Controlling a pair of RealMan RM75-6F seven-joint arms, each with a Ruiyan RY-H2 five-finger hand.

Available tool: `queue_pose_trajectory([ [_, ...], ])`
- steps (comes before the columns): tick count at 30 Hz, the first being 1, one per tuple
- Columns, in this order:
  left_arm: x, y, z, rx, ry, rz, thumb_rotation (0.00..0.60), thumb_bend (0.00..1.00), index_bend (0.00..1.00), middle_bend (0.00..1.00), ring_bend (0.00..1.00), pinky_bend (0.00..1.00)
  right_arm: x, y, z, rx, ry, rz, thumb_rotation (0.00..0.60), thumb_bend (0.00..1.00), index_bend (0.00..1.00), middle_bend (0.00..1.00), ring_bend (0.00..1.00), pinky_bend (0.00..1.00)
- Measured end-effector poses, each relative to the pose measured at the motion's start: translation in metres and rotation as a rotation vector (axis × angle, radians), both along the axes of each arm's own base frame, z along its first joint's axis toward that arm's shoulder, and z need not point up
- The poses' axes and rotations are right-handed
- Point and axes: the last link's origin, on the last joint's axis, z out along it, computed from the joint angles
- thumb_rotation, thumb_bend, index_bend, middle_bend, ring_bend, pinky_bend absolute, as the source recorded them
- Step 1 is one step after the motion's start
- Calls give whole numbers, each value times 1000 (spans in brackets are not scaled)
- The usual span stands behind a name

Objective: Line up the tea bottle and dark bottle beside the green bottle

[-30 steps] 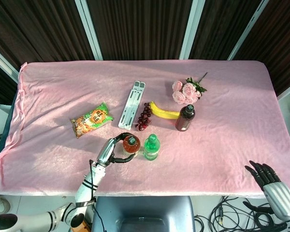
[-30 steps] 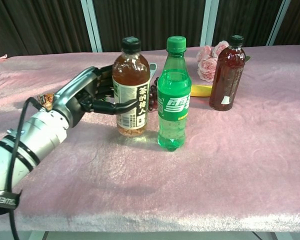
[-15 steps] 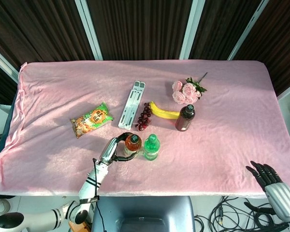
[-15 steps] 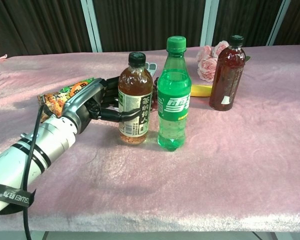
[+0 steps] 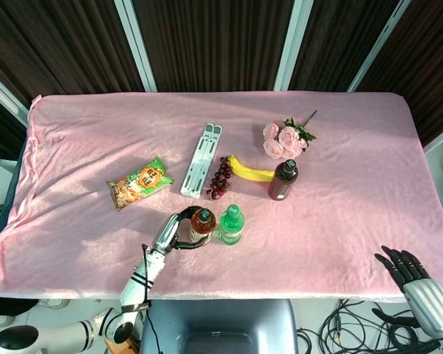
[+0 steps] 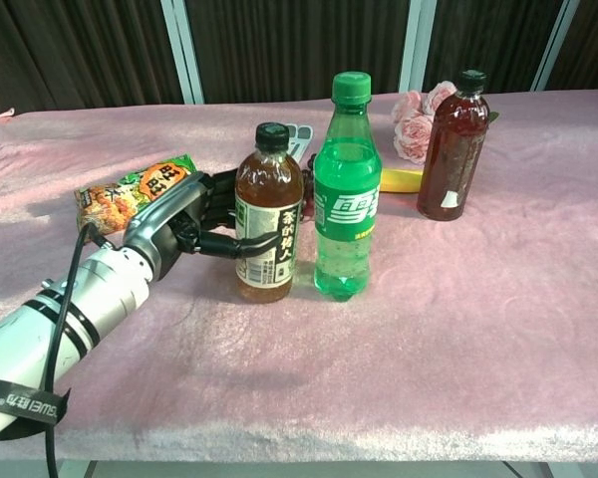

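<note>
The tea bottle (image 6: 269, 214) (image 5: 201, 224) is held upright just above the pink cloth, just left of the green bottle (image 6: 346, 194) (image 5: 231, 224). My left hand (image 6: 184, 224) (image 5: 172, 233) grips the tea bottle from its left side, fingers wrapped around the label. The dark bottle (image 6: 452, 147) (image 5: 283, 180) stands apart, further back and to the right, near the pink roses. My right hand (image 5: 407, 269) hangs at the table's front right edge, fingers spread and holding nothing.
A snack packet (image 6: 130, 189) (image 5: 139, 181) lies behind my left hand. A banana (image 5: 249, 171), grapes (image 5: 220, 177), a white stand (image 5: 201, 158) and roses (image 5: 284, 140) lie behind the bottles.
My left hand has lowered the tea bottle towards the cloth and shifted it slightly right, closer to the green bottle. The right hand has hardly moved.
</note>
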Motion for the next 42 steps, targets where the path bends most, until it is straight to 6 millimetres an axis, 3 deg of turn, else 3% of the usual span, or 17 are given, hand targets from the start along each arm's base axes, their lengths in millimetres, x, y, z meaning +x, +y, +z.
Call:
queue_pose_trajectory([
  [13, -7, -2, -7, -25, 20, -14, 600, 518, 662, 667, 461, 411, 0, 0, 2, -9, -7, 3, 600, 262, 0, 0, 0, 25],
  [18, -11, -3, -7, -22, 21, -14, 600, 466, 532, 594, 366, 312, 0, 1, 3, -13, -13, 7, 600, 262, 0, 0, 0, 25],
  [26, -15, -4, -6, -63, -7, -20, 600, 333, 183, 315, 119, 132, 0, 1, 2, -8, -10, 8, 600, 262, 0, 0, 0, 24],
  [35, -18, -8, -3, -106, -9, -61, 600, 265, 10, 156, 22, 76, 1, 1, 2, -7, -8, 8, 600, 263, 0, 0, 0, 25],
  [42, -23, -10, 6, -92, -11, -73, 600, 264, 0, 84, 0, 51, 1, 1, 2, -8, -7, 9, 600, 263, 0, 0, 0, 25],
])
